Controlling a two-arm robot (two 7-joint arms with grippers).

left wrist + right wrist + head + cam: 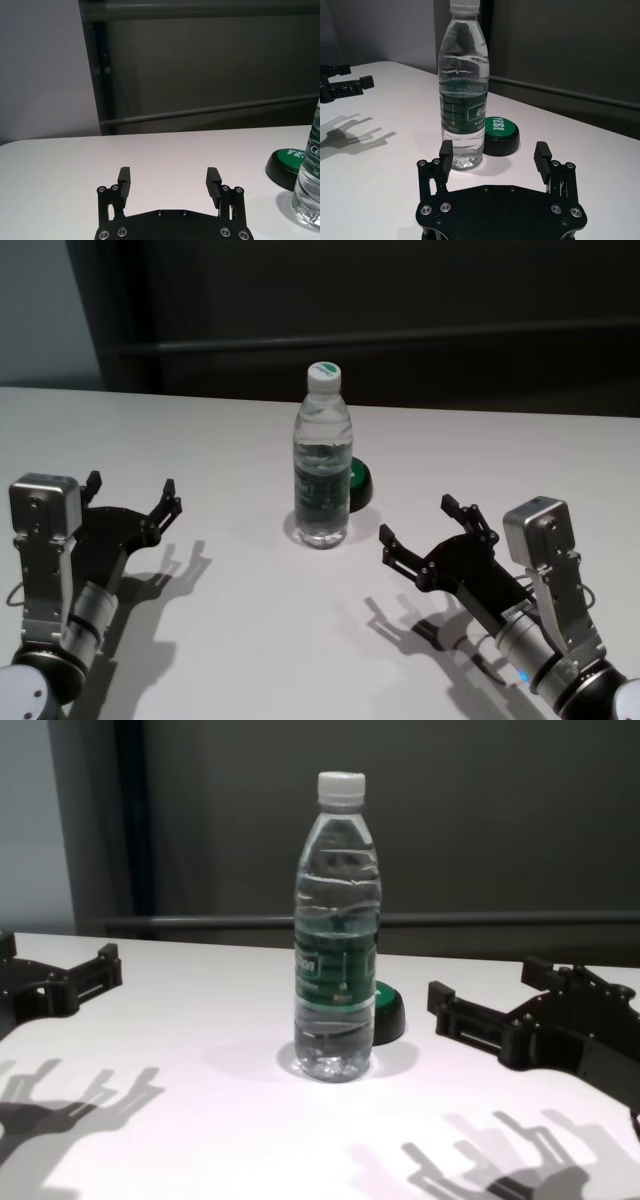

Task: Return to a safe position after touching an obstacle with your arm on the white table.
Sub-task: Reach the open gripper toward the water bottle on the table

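Note:
The obstacle, a clear water bottle (322,460) (337,940) with a white cap and dark green label, stands upright in the middle of the white table (250,640). My left gripper (133,488) (169,175) hovers open and empty over the table to the bottle's left, well apart from it. My right gripper (418,520) (493,147) is open and empty to the bottle's right and nearer to me, a short gap away. In the right wrist view the bottle (462,100) rises just beyond the fingers, not touching them.
A low black puck (358,483) (501,135) with a green top sits right behind the bottle on its right side. The table's far edge meets a dark wall (400,320). Bare tabletop lies in front of my left gripper.

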